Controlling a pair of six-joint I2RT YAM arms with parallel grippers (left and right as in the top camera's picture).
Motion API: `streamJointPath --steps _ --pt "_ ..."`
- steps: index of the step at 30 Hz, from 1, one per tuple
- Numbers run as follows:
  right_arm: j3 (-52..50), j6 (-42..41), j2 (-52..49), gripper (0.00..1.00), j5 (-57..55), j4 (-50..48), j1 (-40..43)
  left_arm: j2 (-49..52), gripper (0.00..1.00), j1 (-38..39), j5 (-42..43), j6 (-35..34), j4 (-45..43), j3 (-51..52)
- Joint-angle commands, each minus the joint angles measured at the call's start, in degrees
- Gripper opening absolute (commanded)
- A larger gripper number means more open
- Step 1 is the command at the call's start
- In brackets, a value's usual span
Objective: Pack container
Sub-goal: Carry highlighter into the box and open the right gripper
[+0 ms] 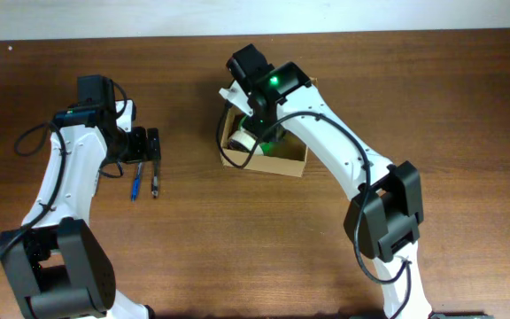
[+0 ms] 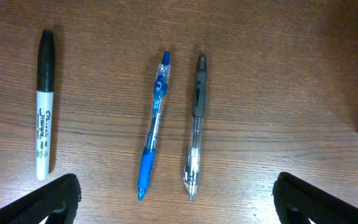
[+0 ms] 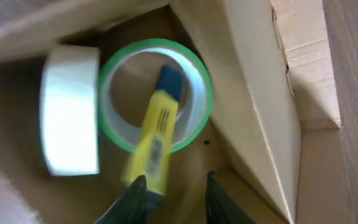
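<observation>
- Left arm is stretched out over the left side of the table (image 1: 202, 239), wrist bent down, camera looking straight at the wood.
- Left hand (image 2: 174, 186) is fully open. Its fingers (image 2: 55, 199) show only at the bottom corners of the left wrist view, with nothing between them.
- Under it three items lie flat and roughly parallel, none touching: a black-capped marker (image 2: 44, 106) on the left, a blue pen (image 2: 153, 127) in the middle, and a grey pen (image 2: 196, 124) just beside the blue one.
- Right arm reaches in from the near edge, right of the middle, elbow bent, wrist pitched down over the container (image 1: 286, 164), which sits open near the middle of the table towards the far edge.
- Right hand (image 3: 174, 180) is just above the container. Its fingers stand slightly apart with the yellow stick's lower end between them, just letting it go.
- A yellow stick with a blue cap (image 3: 154, 134) is blurred and tilted. Its cap end is over the hole of the green tape roll (image 3: 107, 127) and its lower end is right at one fingertip (image 3: 135, 190).
- A white tape roll (image 3: 70, 109) stands on edge, touching the green one.
- The container's flap (image 3: 247, 93) slopes up on the right of that view.
</observation>
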State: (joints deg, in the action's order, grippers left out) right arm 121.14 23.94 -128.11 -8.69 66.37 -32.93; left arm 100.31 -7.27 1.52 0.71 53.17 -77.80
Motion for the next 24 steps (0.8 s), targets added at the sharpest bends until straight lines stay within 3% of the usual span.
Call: streamJointPath --steps 1,9,12,16,19,24 --pt "-0.4 0.7 -2.0 0.30 1.9 -0.2 2.3 0.3 1.00 -0.1 0.6 1.1 0.0 -0.8" --pt "0.0 -2.0 1.2 0.28 2.2 2.2 2.6 0.3 1.00 -0.1 0.6 1.1 0.0 -0.8" --pt "0.0 -2.6 8.7 0.29 0.8 2.5 2.5 0.3 1.00 -0.1 0.6 1.1 0.0 -0.8" --pt "-0.1 -4.9 20.7 0.38 -4.3 2.2 3.7 0.3 1.00 -0.1 0.4 1.1 -0.2 -0.8" --pt "-0.1 -8.4 28.5 0.40 -4.7 1.9 7.4 0.3 1.00 -0.1 0.4 1.1 -0.2 -0.8" --pt "-0.1 -21.7 35.8 0.45 -1.2 5.9 21.0 0.3 0.99 -0.2 1.4 1.0 -3.1 -0.8"
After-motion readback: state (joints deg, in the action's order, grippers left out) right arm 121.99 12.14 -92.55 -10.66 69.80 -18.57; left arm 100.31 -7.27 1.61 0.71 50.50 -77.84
